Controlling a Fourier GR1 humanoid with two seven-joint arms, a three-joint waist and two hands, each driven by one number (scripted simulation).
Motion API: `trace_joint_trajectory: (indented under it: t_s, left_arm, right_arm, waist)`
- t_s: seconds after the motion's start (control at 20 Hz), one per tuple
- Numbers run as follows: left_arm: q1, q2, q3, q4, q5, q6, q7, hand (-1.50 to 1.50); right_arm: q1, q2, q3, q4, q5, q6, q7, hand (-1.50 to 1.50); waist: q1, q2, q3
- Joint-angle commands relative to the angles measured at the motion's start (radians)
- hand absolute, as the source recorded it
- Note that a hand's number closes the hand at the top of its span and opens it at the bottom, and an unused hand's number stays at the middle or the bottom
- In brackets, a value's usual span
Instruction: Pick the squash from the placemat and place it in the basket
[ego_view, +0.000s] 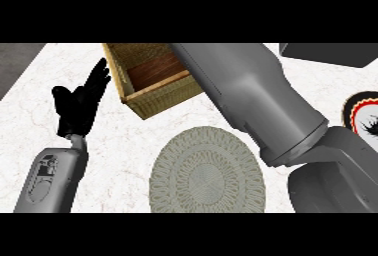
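Observation:
A wicker basket (156, 95) with a brown wooden floor stands at the back middle of the counter. In front of it lies a round grey woven placemat (207, 172) with nothing on it. My right forearm (251, 100) stretches from the lower right up over the basket; its hand is hidden past the picture's upper edge. No squash shows anywhere. My left hand (77, 102) rests open at the left, fingers up, beside the basket's left wall.
A plate (363, 116) with a black, red and white rim shows partly at the right edge. A dark grey object (332, 52) sits at the back right. The counter's left edge runs diagonally at the upper left.

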Motion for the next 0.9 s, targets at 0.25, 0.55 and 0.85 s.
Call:
trace_joint_trajectory:
  t_s: [0.25, 0.55, 0.85]
  left_arm:
    - [0.058, -0.019, -0.018, -0.023, -0.02, 0.019, -0.029, 0.0]
    - [0.029, -0.023, -0.001, -0.001, -0.008, 0.025, -0.015, 0.0]
    - [0.037, 0.008, 0.009, -0.04, 0.001, 0.003, 0.003, 0.0]
  right_arm:
    - [0.012, 0.003, -0.045, -0.005, -0.085, 0.168, 0.076, 1.5]
    - [0.025, 0.003, -0.021, -0.031, -0.088, 0.172, 0.069, 1.5]
    - [0.09, 0.003, 0.021, -0.059, -0.085, 0.198, 0.085, 1.5]
  waist:
    - [-0.003, -0.001, 0.002]
    - [-0.028, 0.0, 0.003]
    - [-0.032, -0.01, 0.004]
